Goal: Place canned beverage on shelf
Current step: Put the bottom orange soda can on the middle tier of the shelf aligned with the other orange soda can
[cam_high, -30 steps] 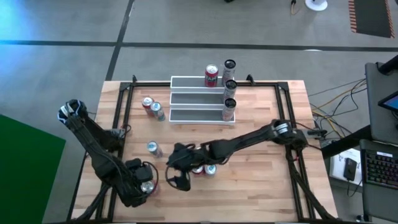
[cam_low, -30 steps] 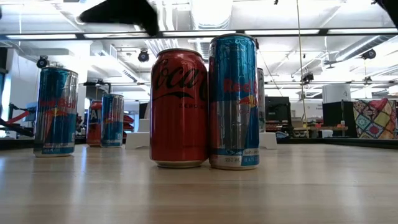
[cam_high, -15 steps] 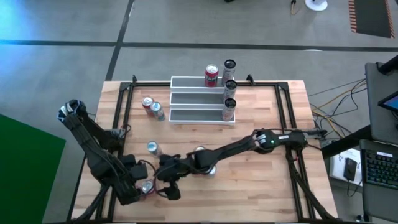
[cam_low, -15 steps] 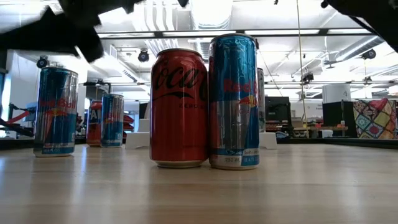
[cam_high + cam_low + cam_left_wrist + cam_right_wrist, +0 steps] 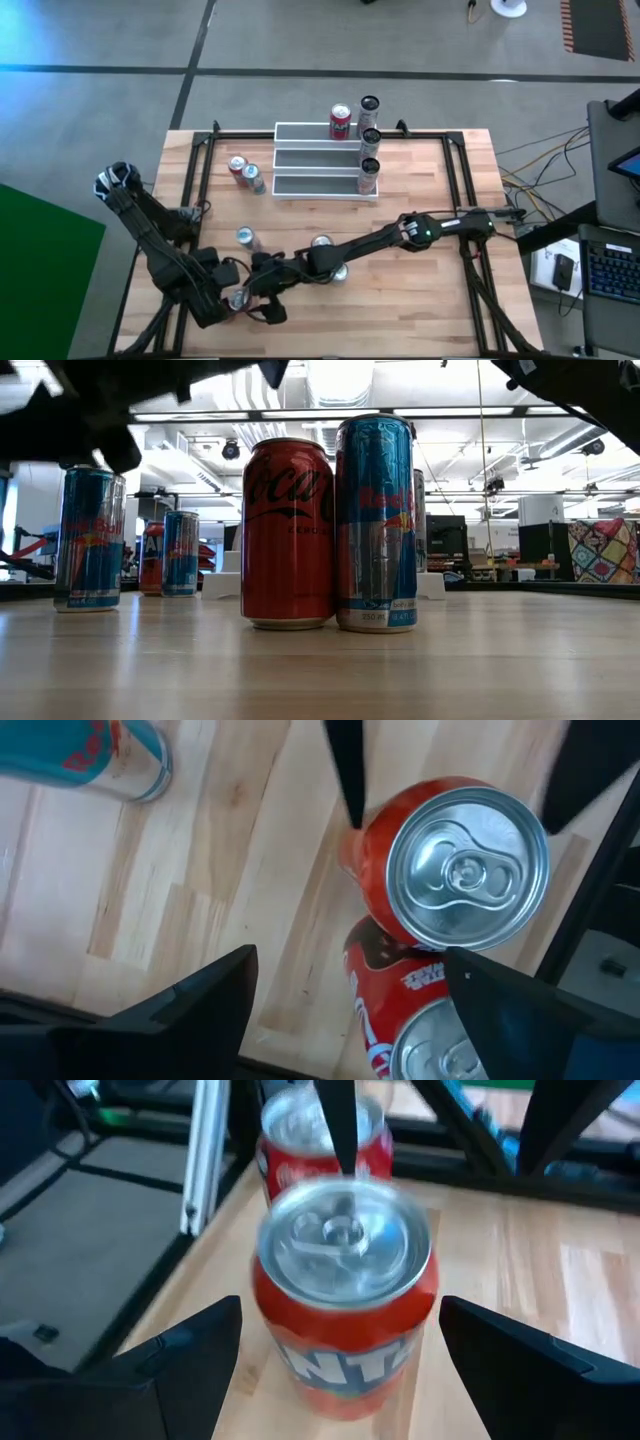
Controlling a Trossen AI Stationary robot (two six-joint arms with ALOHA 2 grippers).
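Observation:
An orange Fanta can [image 5: 345, 1280] stands upright at the table's near left corner, with a red can [image 5: 320, 1135] just left of it. Both also show in the left wrist view, the orange can [image 5: 465, 875] and the red can [image 5: 415, 1020]. My right gripper [image 5: 262, 300] is open, its fingers on either side of the orange can with gaps. My left gripper [image 5: 228, 297] is open opposite it, its fingers above the cans, one over the red can. The white-and-grey stepped shelf [image 5: 310, 158] stands at the far edge, holding a red can [image 5: 341, 121] and three slim cans [image 5: 370, 140].
A red Coca-Cola can [image 5: 288, 535] and a slim blue can [image 5: 377, 525] stand mid-table under my right arm. A slim can [image 5: 246, 238] stands left of them. A red and a slim can [image 5: 245, 172] stand left of the shelf. A black frame [image 5: 190, 200] rims the table.
My right gripper has gone toward the table's left and near edges, past the two mid-table cans, and now stands around the orange can beside my left gripper. The cans have stayed in place.

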